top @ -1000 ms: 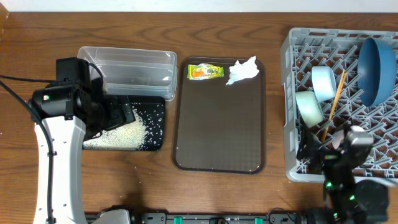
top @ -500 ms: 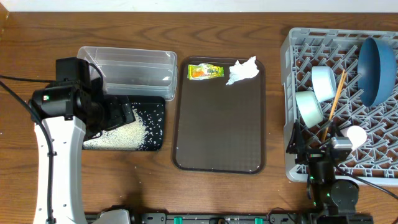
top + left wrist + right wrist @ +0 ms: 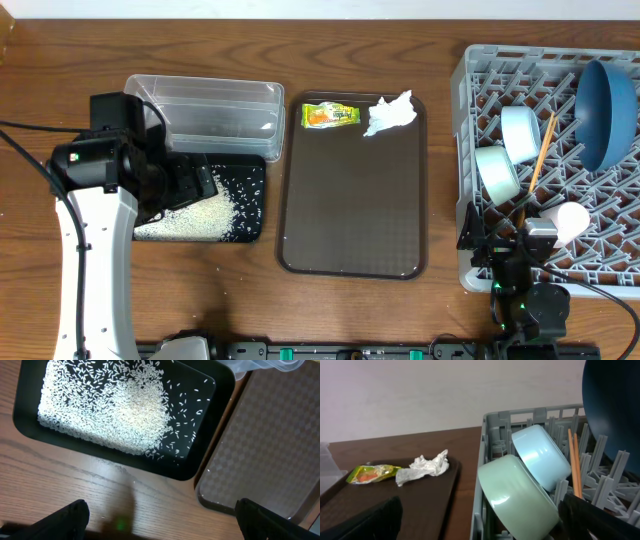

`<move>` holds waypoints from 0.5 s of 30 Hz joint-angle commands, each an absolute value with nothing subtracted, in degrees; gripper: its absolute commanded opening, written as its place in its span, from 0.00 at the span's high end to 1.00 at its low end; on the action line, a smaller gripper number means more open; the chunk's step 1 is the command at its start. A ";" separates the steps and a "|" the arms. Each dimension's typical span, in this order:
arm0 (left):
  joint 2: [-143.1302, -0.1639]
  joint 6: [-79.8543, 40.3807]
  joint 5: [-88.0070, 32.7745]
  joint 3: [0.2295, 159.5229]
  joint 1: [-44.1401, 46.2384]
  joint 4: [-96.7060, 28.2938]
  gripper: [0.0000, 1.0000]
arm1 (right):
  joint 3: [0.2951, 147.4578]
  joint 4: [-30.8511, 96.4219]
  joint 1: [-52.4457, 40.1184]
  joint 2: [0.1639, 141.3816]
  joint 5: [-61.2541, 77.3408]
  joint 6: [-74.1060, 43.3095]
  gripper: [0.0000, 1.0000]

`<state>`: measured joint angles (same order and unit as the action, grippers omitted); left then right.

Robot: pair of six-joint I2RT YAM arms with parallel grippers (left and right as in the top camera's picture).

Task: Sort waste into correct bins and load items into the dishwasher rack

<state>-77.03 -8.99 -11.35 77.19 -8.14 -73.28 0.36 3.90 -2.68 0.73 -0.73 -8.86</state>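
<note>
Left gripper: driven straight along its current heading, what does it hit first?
Probably the black tray, at its near rim beside the rice; depth unclear, so maybe the table just short.

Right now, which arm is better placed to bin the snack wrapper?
Left, probably: the open left pincer hovers over the black tray beside the clear tub, nearer the snack wrapper; the right pincer is at the dishwasher rack.

The right claw (image 3: pixel 498 245) has come down and shifted slightly left over the dishwasher rack (image 3: pixel 468 120), uncovering the white cup (image 3: pixel 572 217) beside the chopsticks' (image 3: pixel 539 160) lower end.
</note>
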 commanded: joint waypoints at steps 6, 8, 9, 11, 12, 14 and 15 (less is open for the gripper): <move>-76.51 -9.06 -10.66 77.87 -8.34 -73.49 0.04 | 0.32 4.12 -1.89 0.45 -1.26 -8.49 0.01; -76.51 -9.08 -10.66 77.87 -8.34 -73.49 0.04 | 0.32 4.14 -1.89 0.45 -1.26 -8.49 0.01; -76.51 -9.06 -10.66 77.87 -8.34 -73.47 0.04 | 0.32 4.14 -1.89 0.45 -1.26 -8.49 0.01; -76.51 -9.08 -10.66 77.87 -8.34 -73.49 0.04 | 0.32 4.14 -1.89 0.45 -1.26 -8.49 0.01; -76.51 -10.02 -11.42 77.87 -8.34 -73.08 0.04 | 0.32 4.14 -1.89 0.45 -1.26 -8.49 0.01; -76.51 -13.93 -14.66 77.87 -8.34 -72.62 0.04 | 0.32 4.14 -1.89 0.45 -1.26 -8.49 0.01; -76.51 -15.14 -16.03 77.87 -8.34 -72.97 0.04 | 0.32 4.14 -1.89 0.45 -1.26 -8.49 0.01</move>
<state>-77.03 -10.76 -12.43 77.19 -8.14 -72.73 0.36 3.92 -2.68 0.73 -0.89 -8.86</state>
